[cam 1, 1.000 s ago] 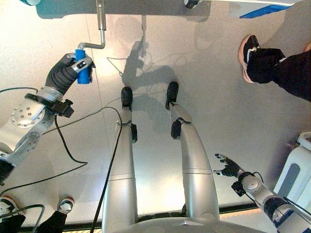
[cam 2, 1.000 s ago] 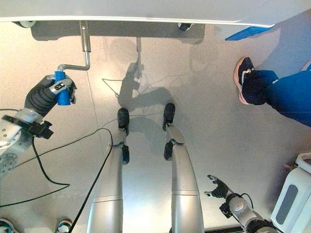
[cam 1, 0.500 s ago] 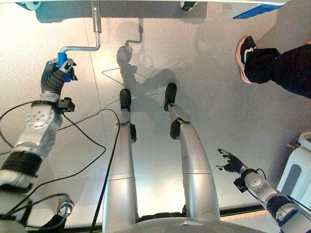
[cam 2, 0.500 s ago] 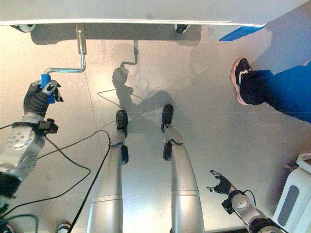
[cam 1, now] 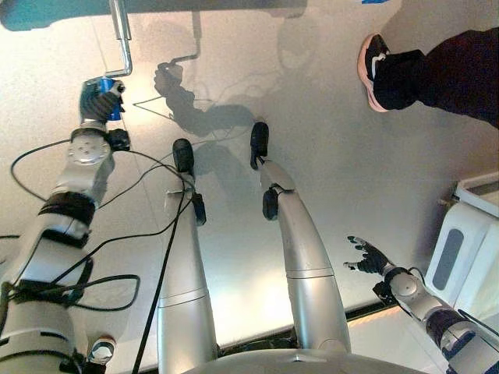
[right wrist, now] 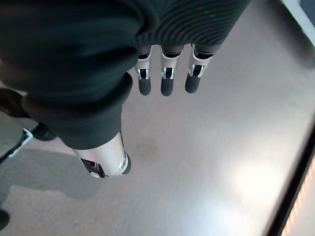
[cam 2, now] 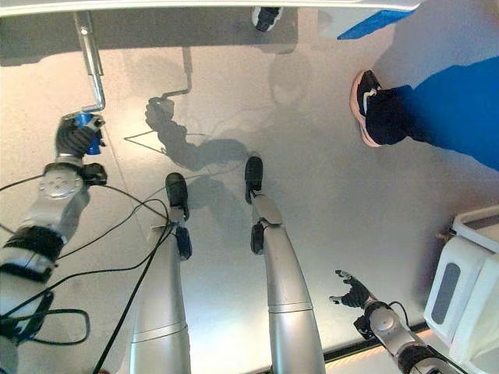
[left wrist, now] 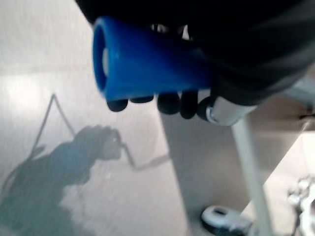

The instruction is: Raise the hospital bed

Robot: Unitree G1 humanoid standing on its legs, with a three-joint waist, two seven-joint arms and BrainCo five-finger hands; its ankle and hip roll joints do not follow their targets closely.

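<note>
A silver crank (cam 1: 122, 40) hangs down from the hospital bed frame (cam 2: 195, 4) at the far left. Its blue handle (cam 1: 114, 105) is gripped by my left hand (cam 1: 97, 100), fingers curled round it. Up close in the left wrist view, the blue handle (left wrist: 147, 64) lies across my dark fingertips (left wrist: 170, 102). My right hand (cam 1: 373, 257) hangs low at the right with straight fingers (right wrist: 165, 78) over bare floor, holding nothing.
A person's leg and pink-soled shoe (cam 1: 373, 61) stand on the floor at the upper right. A white unit (cam 1: 460, 261) stands at the right edge. A bed caster (cam 2: 267, 15) sits at the top centre. The floor (cam 1: 327, 148) between is smooth grey.
The camera has shifted. My left arm has stretched out and swung the blue handle from out at the left to nearly below the crank shaft. The right hand stays idle.
</note>
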